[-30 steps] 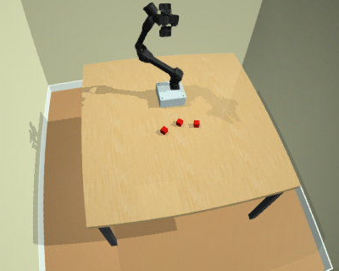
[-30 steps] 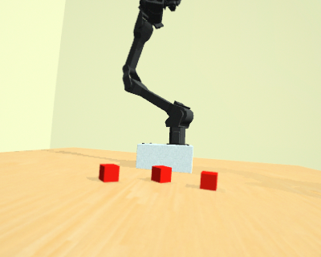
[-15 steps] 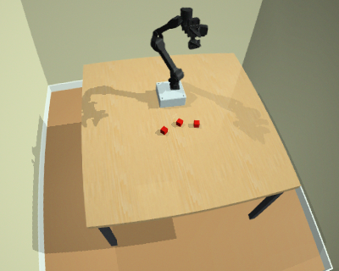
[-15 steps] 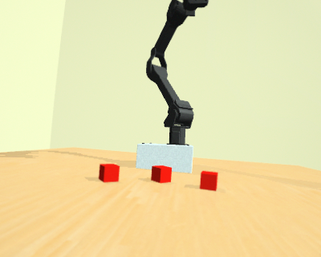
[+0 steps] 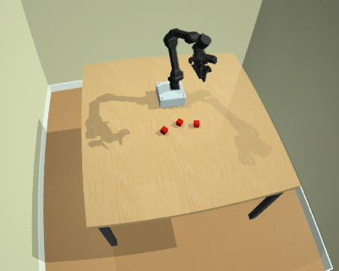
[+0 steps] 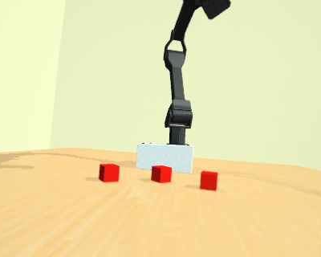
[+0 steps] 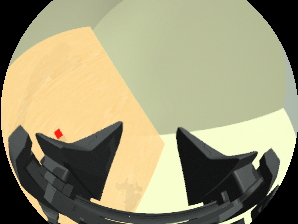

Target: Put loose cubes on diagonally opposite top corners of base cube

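Note:
Three alike red cubes stand apart on the table: a left cube (image 5: 163, 130) (image 6: 109, 173), a middle cube (image 5: 180, 122) (image 6: 161, 174) and a right cube (image 5: 197, 124) (image 6: 209, 181). Which is the fixed base cube cannot be told by look. None is stacked on another. My gripper (image 5: 202, 79) (image 7: 149, 128) is open and empty, high above the table, behind and above the right cube in the top view. Its fingertips are out of the exterior view. One red cube (image 7: 58, 134) shows in the wrist view beyond the left finger; which one cannot be told.
The pale base box (image 5: 172, 102) (image 6: 164, 158) of the arm stands behind the cubes on the wooden table (image 5: 180, 178) (image 6: 150, 225) (image 7: 75, 90). The arm rises from it and bends over to the right. Walls stand behind the table and at its sides.

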You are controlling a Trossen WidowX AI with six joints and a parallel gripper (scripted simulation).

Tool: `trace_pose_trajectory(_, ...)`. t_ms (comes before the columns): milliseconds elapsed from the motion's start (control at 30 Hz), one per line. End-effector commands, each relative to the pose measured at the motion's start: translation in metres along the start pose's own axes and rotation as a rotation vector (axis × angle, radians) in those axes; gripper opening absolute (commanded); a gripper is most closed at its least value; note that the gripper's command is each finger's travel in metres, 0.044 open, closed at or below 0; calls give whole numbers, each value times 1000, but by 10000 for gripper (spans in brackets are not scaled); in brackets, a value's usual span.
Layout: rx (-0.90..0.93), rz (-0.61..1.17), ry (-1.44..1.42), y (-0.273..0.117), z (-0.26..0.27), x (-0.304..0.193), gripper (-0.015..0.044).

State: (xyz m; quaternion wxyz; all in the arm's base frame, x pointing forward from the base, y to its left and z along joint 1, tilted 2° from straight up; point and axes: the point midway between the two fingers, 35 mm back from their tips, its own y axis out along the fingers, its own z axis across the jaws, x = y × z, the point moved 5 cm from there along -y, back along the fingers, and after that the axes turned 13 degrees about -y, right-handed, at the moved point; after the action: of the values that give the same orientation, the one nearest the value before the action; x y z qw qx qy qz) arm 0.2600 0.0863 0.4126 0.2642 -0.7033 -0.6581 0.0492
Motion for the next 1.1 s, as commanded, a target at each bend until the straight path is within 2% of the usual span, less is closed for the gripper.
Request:
trace_pose_trajectory(0,109,112,161,40,17,-18,265)
trace_pose_trajectory(400,343,557,792,138,73,-112,265)
trace_pose_trajectory(800,414,1124,1497,176,146,-226,265)
trace_pose_trajectory(1067,412,1159,1536,177,152,-232,265)
